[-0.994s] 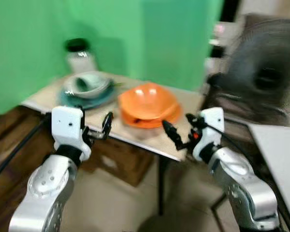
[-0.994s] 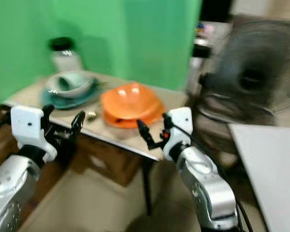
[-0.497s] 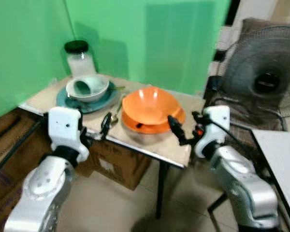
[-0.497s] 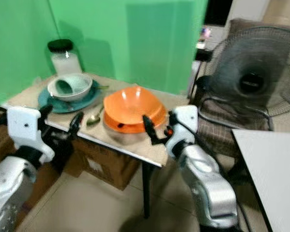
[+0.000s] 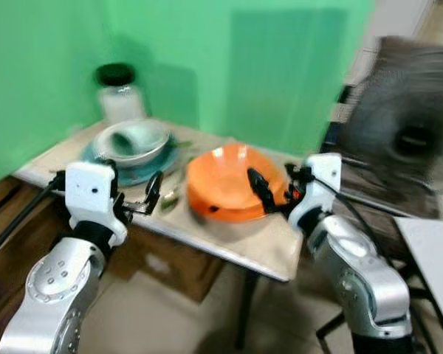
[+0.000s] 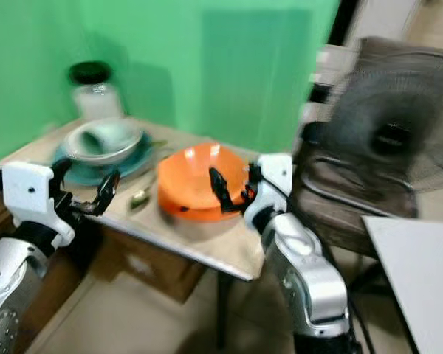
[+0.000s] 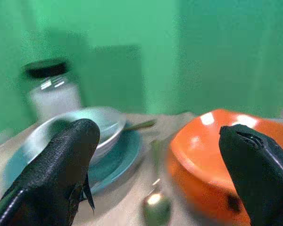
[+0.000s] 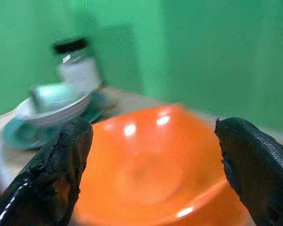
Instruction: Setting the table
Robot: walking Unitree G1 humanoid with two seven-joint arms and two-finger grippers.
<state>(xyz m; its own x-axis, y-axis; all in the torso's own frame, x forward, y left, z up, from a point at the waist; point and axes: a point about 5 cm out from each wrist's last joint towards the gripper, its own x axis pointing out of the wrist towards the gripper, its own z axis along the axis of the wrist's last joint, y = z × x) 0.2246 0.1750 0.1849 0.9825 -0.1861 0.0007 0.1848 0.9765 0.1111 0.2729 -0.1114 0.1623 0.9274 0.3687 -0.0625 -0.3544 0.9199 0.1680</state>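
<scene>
Blurring hides detail in both eye views; the fan (image 6: 387, 133) at upper right is a grey smear. We see the orange bowl (image 5: 232, 181) mid-frame on the table (image 5: 269, 251), the right claw (image 5: 260, 190) over its right rim, fingers wide apart, holding nothing. Left claw (image 5: 149, 198) hangs at the table's near edge, left of centre, also spread and empty. Left wrist view resolves the spoon (image 7: 156, 205) between orange bowl and teal plate (image 7: 118, 153); elsewhere it's a smudge. White bowl (image 7: 101, 129) sits on the plate, jar (image 7: 52, 92) behind. Right wrist view cuts off the orange bowl's near rim.
</scene>
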